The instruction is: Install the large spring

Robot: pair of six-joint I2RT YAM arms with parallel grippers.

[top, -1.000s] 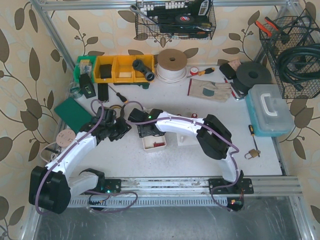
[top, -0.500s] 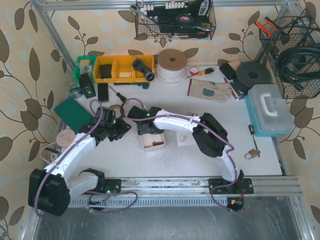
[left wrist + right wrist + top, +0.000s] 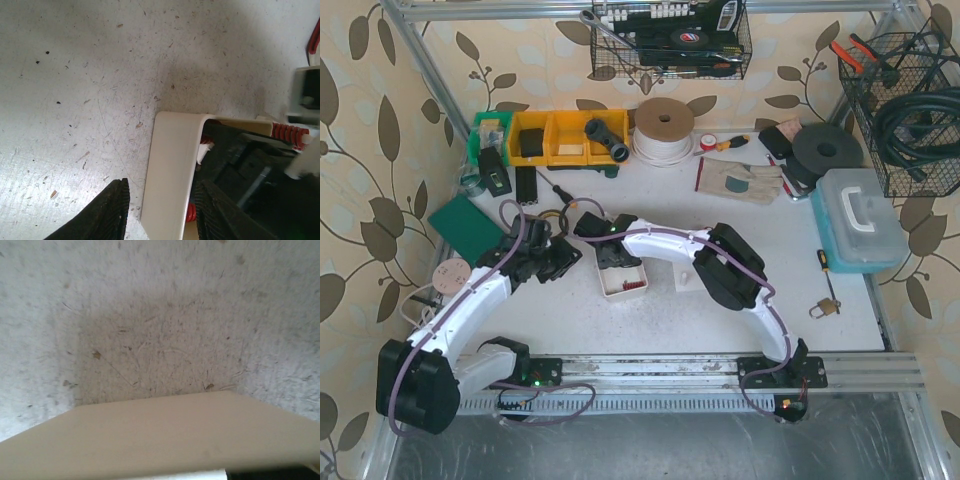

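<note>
A small white tray point(image 3: 612, 291) holding red springs point(image 3: 634, 286) sits mid-table. In the left wrist view a thick red coil spring point(image 3: 286, 133) shows at the tray's far side, and smaller red coils point(image 3: 190, 212) lie inside; which one is the large spring I cannot tell. My left gripper point(image 3: 161, 210) is open and hovers above the table just left of the tray, both fingers outside it. My right gripper point(image 3: 613, 256) reaches down into the tray from the right. Its fingers are hidden; its wrist view shows only the tray wall point(image 3: 150, 435) and table.
A small white block point(image 3: 690, 279) lies just right of the tray. Yellow bins point(image 3: 567, 137), a tape roll point(image 3: 664, 127) and gloves point(image 3: 740, 180) line the back. A blue case point(image 3: 856, 222), a padlock point(image 3: 824, 307) and a green pad point(image 3: 466, 226) flank the arms.
The right arm's elbow has swung left and its wrist has pushed closer over the tray. The left arm has stayed at the tray's left wall.
</note>
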